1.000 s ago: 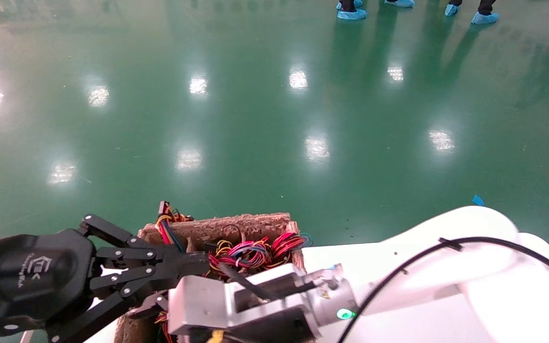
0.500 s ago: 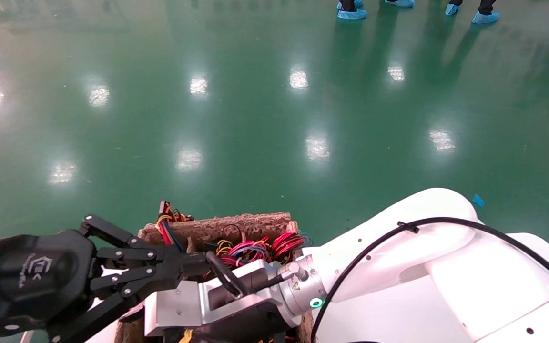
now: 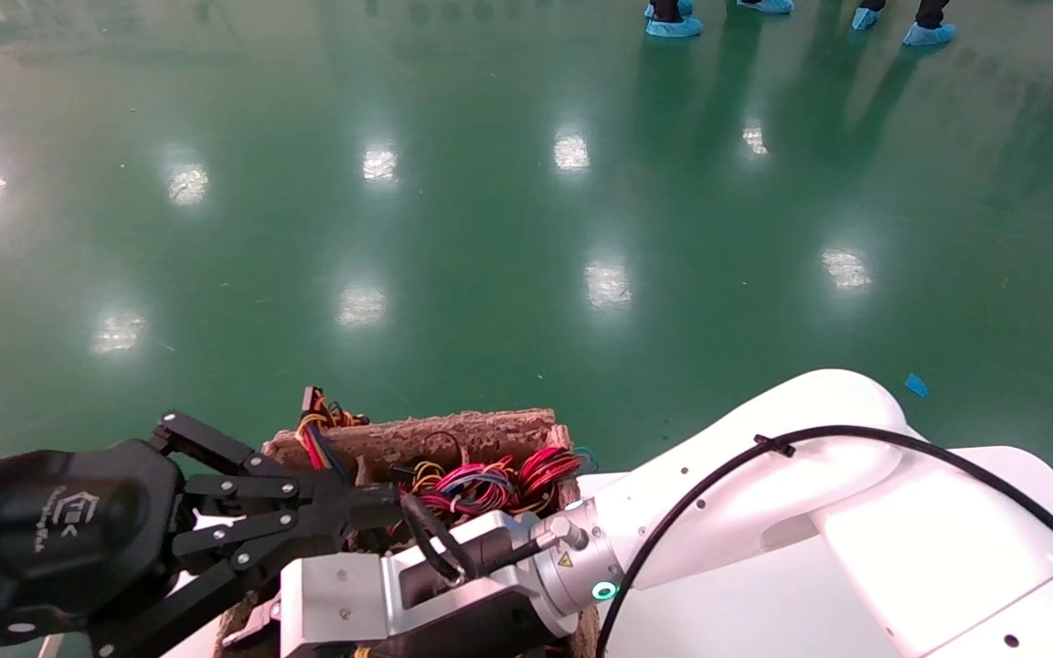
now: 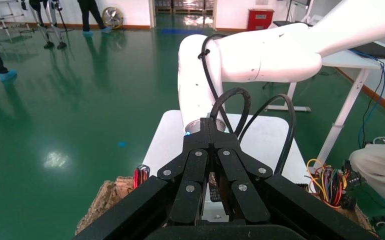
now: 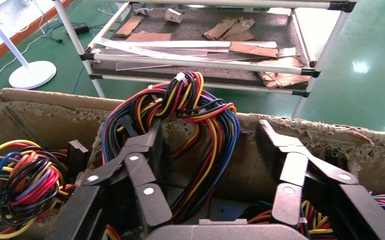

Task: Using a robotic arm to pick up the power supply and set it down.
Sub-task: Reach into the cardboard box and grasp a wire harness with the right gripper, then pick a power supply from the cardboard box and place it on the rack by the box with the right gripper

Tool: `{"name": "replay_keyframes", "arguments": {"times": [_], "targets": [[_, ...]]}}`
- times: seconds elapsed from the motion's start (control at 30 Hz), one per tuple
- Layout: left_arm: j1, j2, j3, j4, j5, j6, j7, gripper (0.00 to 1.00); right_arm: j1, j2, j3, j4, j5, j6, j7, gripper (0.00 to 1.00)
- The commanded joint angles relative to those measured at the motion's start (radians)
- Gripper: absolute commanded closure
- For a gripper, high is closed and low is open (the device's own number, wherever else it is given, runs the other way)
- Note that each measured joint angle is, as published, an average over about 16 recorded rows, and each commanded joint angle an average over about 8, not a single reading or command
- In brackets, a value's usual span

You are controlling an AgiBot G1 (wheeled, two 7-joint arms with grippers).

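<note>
The power supply lies in a cardboard box. In the right wrist view only a sliver of its grey metal body shows. Its red, yellow, black and blue wire bundle rises over the box wall. My right gripper is open inside the box, and the bundle runs down between its fingers. In the head view the right gripper is hidden behind its silver wrist block. Another bundle sticks up at the box's far left corner. My left gripper is shut and empty, hovering at the box's left side.
More coiled wire bundles fill the box, with one coil beside my right gripper. A white table stands to the right of the box. Beyond the box are a shelf rack with cardboard scraps and people's feet in blue covers.
My right arm has swung left and lower, carrying its wrist deeper into the box. The left arm has not moved.
</note>
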Motion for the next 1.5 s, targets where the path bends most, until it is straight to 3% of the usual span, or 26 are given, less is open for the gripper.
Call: {"name": "replay_keyframes", "arguments": {"times": [0.03,0.8,1.5], "targets": [[0.0,0.0,0.0,0.0,0.0,0.0,0.0,1.0,0.002,0.001,-0.005,0.001,0.003,0.001,-0.001,1.0],[0.0,0.0,0.0,0.0,0.0,0.0,0.0,1.0,-0.016,0.032,-0.002,0.013,0.062,0.027,-0.013,1.0],[0.0,0.0,0.001,0.0,-0.001,0.0,0.0,1.0,-0.062,0.158,0.14,0.044,0.257,0.026,-0.038,1.0]]}}
